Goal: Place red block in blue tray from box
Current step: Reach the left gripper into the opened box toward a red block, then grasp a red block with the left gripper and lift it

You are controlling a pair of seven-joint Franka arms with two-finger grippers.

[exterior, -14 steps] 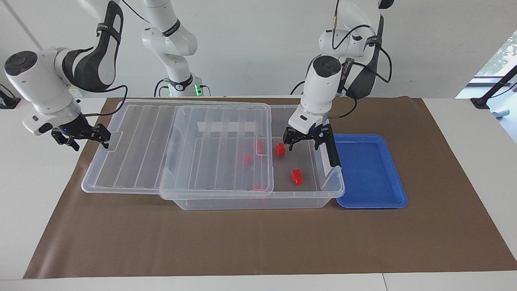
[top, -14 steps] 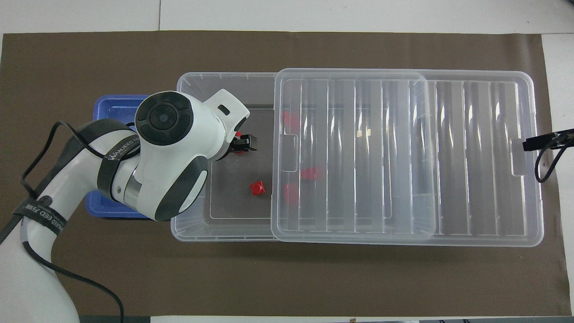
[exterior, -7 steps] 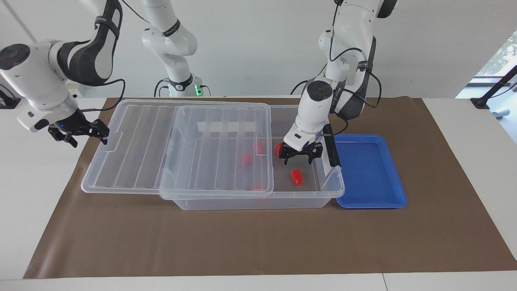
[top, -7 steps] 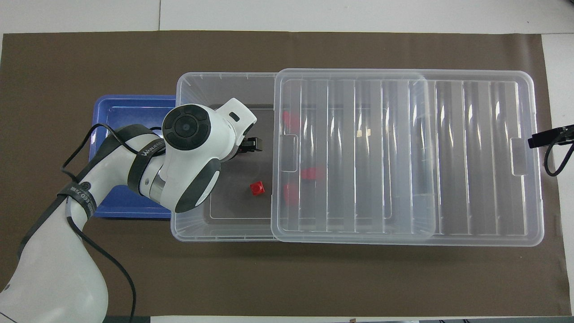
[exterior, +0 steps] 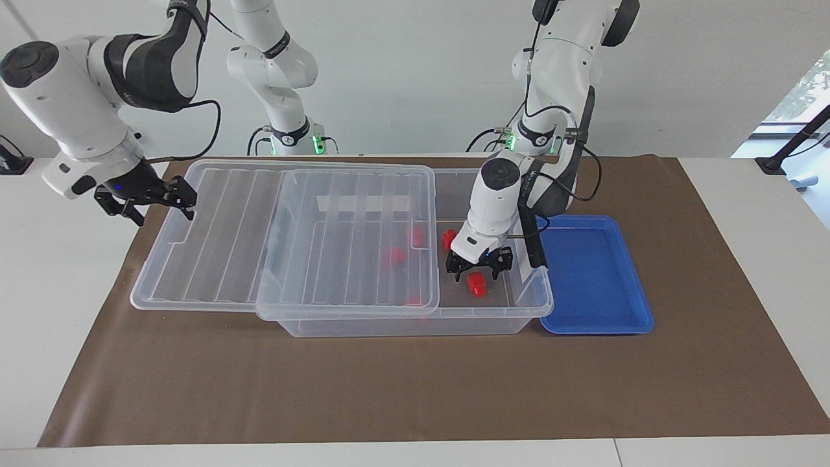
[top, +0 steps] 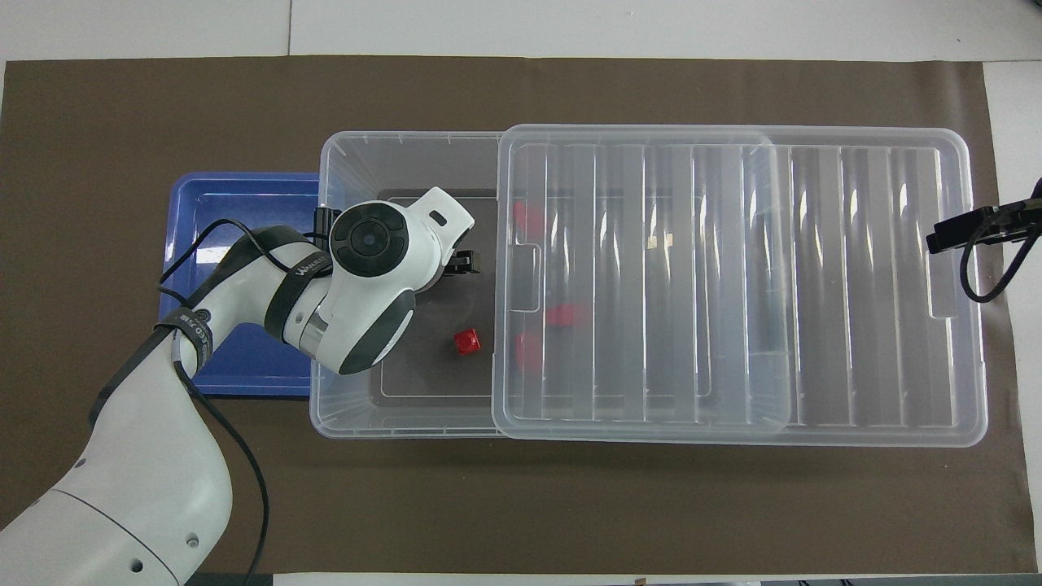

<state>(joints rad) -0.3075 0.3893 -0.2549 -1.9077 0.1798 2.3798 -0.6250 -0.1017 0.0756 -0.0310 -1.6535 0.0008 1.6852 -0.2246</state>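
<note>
- Facing view: left gripper [exterior: 479, 267] is down inside the open end of the box [exterior: 402, 321], fingers spread wide and holding nothing, just above the red block [exterior: 477, 283] on the box floor
- A second red block [exterior: 449, 239] lies nearer to the robots, beside the arm's wrist; more blocks show blurred under the lid [exterior: 285, 237], which is slid toward the right arm's end
- Blue tray [exterior: 639, 305] sits on the table just beside the box at the left arm's end, nothing in it
- Right gripper [exterior: 148, 198] moves in the air by the lid's end, fingers apart, nothing held
- Overhead view: left arm covers much of the box's open end; only a black bit of the left gripper [top: 460, 262] pokes out, so the reach cannot be read here
- One red block [top: 467, 341] lies bare on the floor of the box [top: 407, 423], close to the lid [top: 733, 281] edge; blue tray [top: 183, 212] is partly under the arm
- Right gripper [top: 969, 229] shows at the frame edge by the lid
- Step looks like the pick: centre the fingers either side of the block, drop straight, close on flat faces, then lift clear of the box wall before swinging to the tray
</note>
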